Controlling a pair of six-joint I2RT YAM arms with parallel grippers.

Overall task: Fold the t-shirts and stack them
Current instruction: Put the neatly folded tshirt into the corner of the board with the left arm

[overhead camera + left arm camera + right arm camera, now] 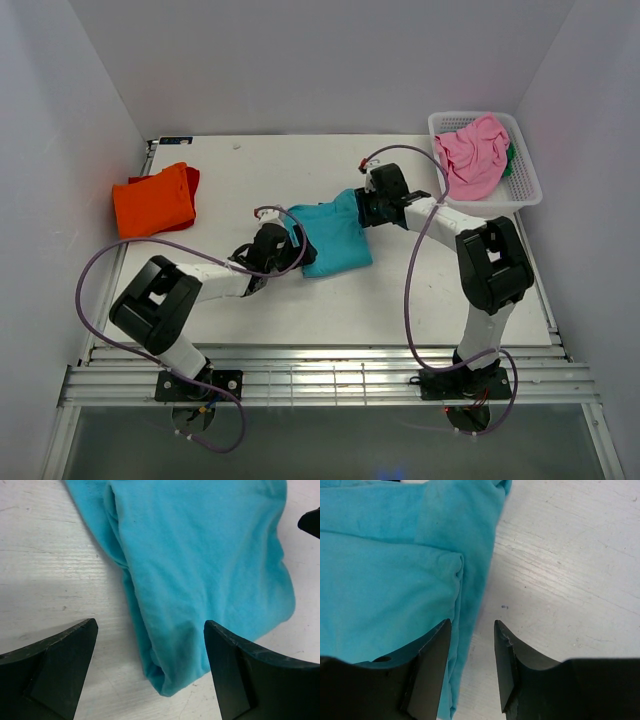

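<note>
A teal t-shirt (332, 238) lies folded on the white table in the middle. My left gripper (296, 250) is at its left end and stands wide open. In the left wrist view the shirt's folded corner (170, 665) lies between the fingertips (75, 645), touching neither. My right gripper (358, 208) is at the shirt's upper right corner, partly open and closing. There the shirt's edge (465, 610) runs into the gap beside the left finger (432, 660), over bare table. An orange t-shirt (153, 202) lies folded at the far left. A pink t-shirt (472, 152) fills the basket.
The white lattice basket (525, 180) stands at the back right, a bit of green cloth (512, 160) showing beside the pink shirt. A red edge (191, 178) shows behind the orange shirt. Purple cables loop from both arms over the table.
</note>
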